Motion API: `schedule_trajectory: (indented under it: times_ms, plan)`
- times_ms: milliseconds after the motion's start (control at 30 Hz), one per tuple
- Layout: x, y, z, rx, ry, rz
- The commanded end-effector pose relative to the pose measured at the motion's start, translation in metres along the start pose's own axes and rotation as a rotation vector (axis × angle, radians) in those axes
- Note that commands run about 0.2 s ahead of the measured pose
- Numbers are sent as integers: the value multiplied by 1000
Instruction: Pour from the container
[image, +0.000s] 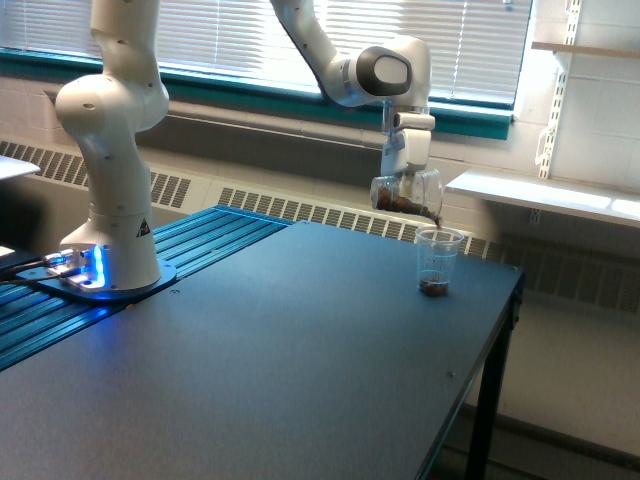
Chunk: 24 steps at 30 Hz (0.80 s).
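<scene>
No text, brand or number can be read anywhere in the exterior view. The white robot arm base (118, 225) carries a small triangular warning sticker (143, 228), black and yellow, but its symbol is too small to make out. The taller tapered clear plastic cup (437, 262) standing on the dark desk (280, 350) shows no legible print at this size.

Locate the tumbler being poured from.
In the exterior view, the tumbler hangs tipped in the gripper, just above the tapered cup near the table's far right corner.
</scene>
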<state>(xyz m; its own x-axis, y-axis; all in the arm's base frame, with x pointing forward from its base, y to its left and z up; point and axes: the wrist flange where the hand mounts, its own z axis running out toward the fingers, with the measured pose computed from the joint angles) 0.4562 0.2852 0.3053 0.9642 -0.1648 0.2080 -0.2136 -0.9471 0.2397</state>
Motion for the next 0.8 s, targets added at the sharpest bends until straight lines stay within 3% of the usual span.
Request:
schedule_trajectory:
  times_ms: [33,800]
  plan:
    - [-1,-9,-6,-14,6,-28]
    - [1,-20,-8,-53,-9,-66]
